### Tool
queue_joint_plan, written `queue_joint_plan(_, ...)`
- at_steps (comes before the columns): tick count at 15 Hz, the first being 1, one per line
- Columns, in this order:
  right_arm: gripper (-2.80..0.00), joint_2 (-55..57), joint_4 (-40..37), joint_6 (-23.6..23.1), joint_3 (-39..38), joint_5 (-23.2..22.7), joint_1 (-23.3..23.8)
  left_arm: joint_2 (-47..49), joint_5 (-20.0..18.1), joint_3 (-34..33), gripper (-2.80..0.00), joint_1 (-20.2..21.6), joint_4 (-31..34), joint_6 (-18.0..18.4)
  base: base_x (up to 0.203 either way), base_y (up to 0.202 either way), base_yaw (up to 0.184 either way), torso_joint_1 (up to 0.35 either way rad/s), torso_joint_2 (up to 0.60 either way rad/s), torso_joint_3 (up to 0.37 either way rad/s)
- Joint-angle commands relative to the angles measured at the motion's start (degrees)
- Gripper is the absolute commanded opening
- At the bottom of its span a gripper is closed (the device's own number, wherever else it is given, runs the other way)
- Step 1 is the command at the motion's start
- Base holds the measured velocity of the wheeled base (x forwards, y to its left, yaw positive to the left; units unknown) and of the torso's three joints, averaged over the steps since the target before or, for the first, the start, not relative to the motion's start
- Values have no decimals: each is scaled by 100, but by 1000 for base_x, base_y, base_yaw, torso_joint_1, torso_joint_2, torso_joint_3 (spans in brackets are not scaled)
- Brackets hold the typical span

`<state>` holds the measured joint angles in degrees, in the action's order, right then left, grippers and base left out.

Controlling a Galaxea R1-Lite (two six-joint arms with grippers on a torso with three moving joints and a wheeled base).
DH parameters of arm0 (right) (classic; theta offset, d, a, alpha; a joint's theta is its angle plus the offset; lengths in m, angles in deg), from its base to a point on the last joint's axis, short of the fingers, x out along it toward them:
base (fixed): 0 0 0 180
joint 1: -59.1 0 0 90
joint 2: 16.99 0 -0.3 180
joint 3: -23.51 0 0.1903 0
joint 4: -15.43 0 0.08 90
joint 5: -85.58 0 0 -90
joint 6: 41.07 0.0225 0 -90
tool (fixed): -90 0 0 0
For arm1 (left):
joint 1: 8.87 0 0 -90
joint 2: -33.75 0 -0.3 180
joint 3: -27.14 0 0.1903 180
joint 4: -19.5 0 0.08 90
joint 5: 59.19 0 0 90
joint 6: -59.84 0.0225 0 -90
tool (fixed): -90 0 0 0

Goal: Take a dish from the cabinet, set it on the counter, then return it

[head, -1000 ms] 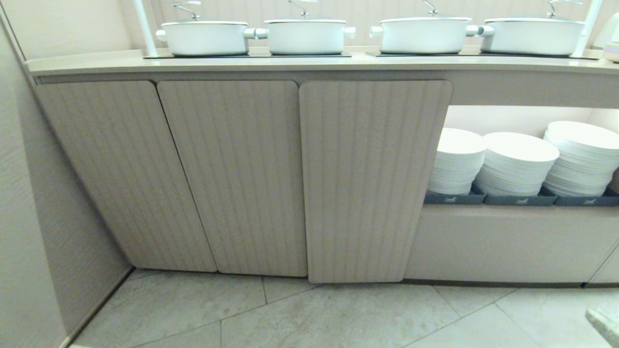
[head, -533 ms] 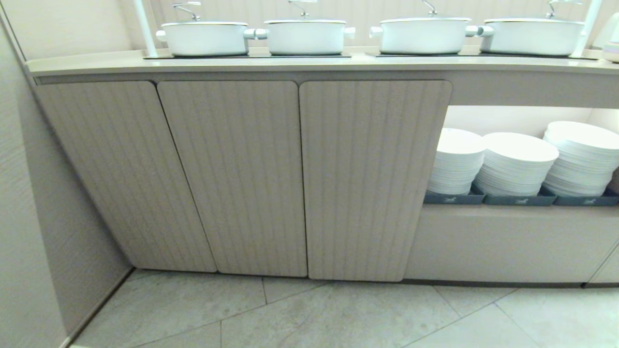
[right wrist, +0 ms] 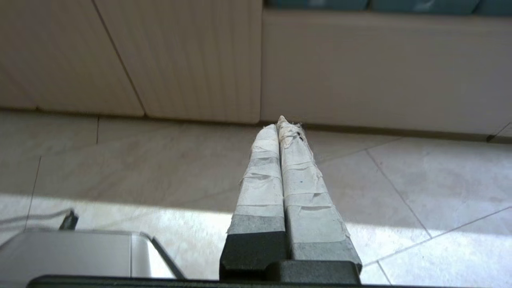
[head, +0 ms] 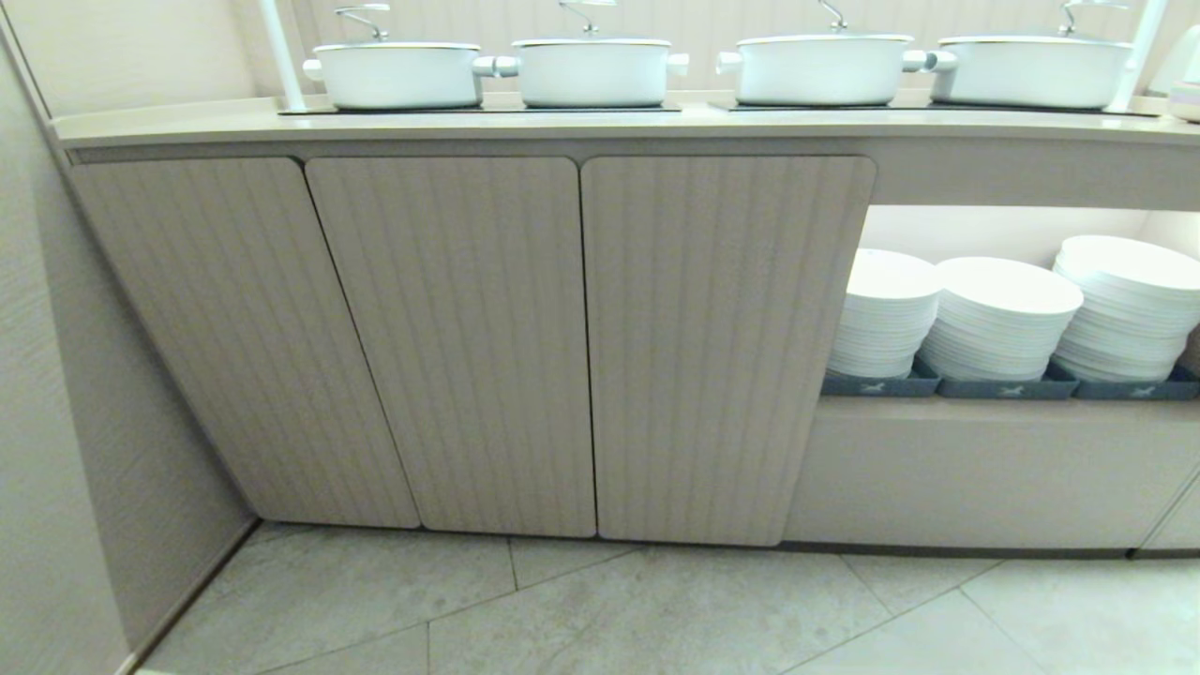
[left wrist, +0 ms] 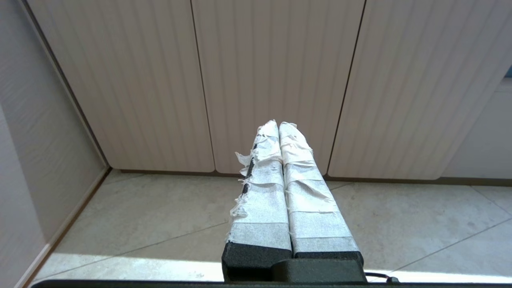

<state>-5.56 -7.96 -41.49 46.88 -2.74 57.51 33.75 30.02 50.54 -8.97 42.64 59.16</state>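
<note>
Head view: the cabinet (head: 591, 347) stands below the counter (head: 600, 122), its 3 fluted doors all flush and shut. No door stands ajar and no dish shows in any view; the dish cannot be seen on the counter, which carries 4 white lidded pots (head: 595, 70) on black glass panels. It is judged to lie behind one of the closed doors, though which one cannot be told. To the right of the cabinet, an open niche holds 3 stacks of flat plates (head: 998, 319) on grey trays; these are not the task's dish.

Neither arm appears in the head view. Left wrist view: the left gripper (left wrist: 279, 126) has its 2 tape-wrapped fingers (left wrist: 264, 176) pressed together with nothing between them, pointing toward the foot of the cabinet above the tiled floor (left wrist: 160, 216). Right wrist view: the right gripper (right wrist: 282, 124) is likewise closed tight and empty, aimed low at the base of the cabinet's rightmost door, near the plain panel under the niche.

Step in hand, as judged: either the very start, before any door is opened, or the very end, with the dish back inside; the views alone do not settle it. If the start, the next move calls for one gripper to part its fingers, reach a door edge of the cabinet, and pull it open, since the doors show no handle.
</note>
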Motion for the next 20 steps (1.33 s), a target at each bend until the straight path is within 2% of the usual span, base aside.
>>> queue_joint_plan(1, -280, -626, 5, -9, 0, -9, 75, 0, 0, 2, -280, 1, -4, -3, 0, 0, 0, 0, 0, 0)
queue_joint_plan(3, -280, -1132, -4, -83, 0, -41, 117, 0, 0, -3, -280, 1, -4, -3, 0, 0, 0, 0, 0, 0)
queue_joint_plan(20, -280, -1143, 2, 230, 0, -28, 123, 0, 0, -1, -280, 7, -4, -3, 0, 0, 0, 0, 0, 0)
